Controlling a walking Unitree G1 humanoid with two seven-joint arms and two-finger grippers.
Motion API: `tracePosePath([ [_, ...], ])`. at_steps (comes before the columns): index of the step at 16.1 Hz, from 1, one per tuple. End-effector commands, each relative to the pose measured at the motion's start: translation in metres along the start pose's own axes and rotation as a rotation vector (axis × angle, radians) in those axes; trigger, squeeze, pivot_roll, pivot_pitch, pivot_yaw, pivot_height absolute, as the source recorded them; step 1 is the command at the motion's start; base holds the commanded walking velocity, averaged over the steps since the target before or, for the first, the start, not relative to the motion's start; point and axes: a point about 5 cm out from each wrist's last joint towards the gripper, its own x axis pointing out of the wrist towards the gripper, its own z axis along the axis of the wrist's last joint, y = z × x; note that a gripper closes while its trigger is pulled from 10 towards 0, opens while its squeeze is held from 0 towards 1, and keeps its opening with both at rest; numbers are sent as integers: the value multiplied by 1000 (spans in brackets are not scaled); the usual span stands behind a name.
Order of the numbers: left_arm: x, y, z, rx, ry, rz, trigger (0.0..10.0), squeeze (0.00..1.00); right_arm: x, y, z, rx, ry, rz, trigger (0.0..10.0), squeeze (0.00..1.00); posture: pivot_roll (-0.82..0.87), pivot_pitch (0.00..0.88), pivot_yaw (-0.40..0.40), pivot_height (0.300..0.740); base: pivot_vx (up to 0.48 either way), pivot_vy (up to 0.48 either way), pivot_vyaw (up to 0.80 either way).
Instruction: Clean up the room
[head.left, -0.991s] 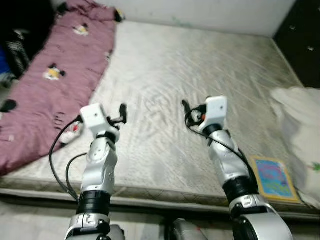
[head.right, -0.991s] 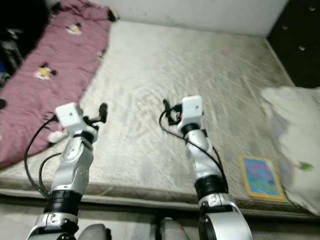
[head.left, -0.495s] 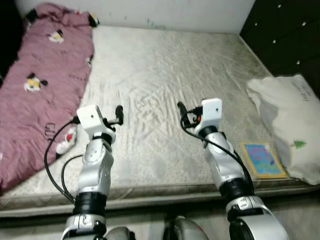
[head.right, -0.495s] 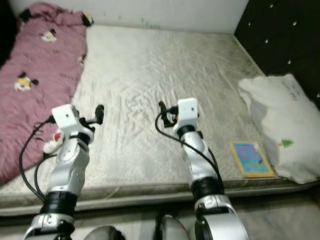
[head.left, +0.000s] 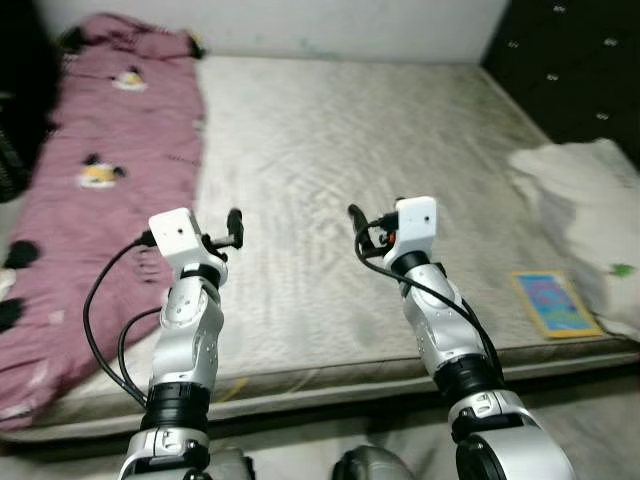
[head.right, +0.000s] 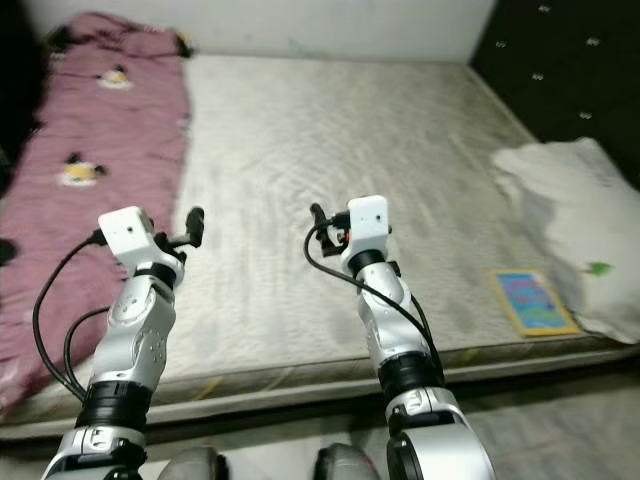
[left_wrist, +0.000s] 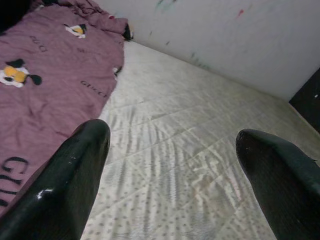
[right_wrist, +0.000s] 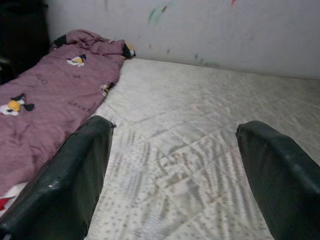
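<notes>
Left eye view is showing the robot standing at the near edge of a bare mattress (head.left: 330, 150), with both arms raised over it and nothing yet picked up, so the tidying is looking barely begun. A maroon blanket (head.left: 100, 170) printed with cartoon figures is lying crumpled along the mattress's left edge, running from the far left corner down toward the near left corner. A white pillow (head.left: 585, 215) is slumping at the right edge, and a colourful book (head.left: 555, 303) is lying flat just beside it, near the near right corner. All three are still waiting to be straightened or put away, as far as one can judge. The left gripper (head.left: 234, 226) is hovering above the mattress just beside the blanket's inner edge; in the left wrist view its fingers (left_wrist: 70, 185) are standing wide apart with only quilted fabric between them, gripping nothing. The right gripper (head.left: 357, 222) is hanging over the middle of the mattress, and in the right wrist view its fingers (right_wrist: 75, 180) are likewise spread wide and empty, touching nothing.
</notes>
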Motion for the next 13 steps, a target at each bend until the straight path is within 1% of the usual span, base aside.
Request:
tracePosePath([
  [1, -1, -11, -4, -8, 14, -27, 10000, 0, -3, -14, -1, -18, 9, -32, 10000, 0, -16, 63, -68, 740, 0, 476, 0],
  [13, 2, -9, -1, -5, 10, -1, 10000, 0, 0, -14, 1, -7, 8, -28, 10000, 0, -19, 76, -68, 740, 0, 472, 0],
])
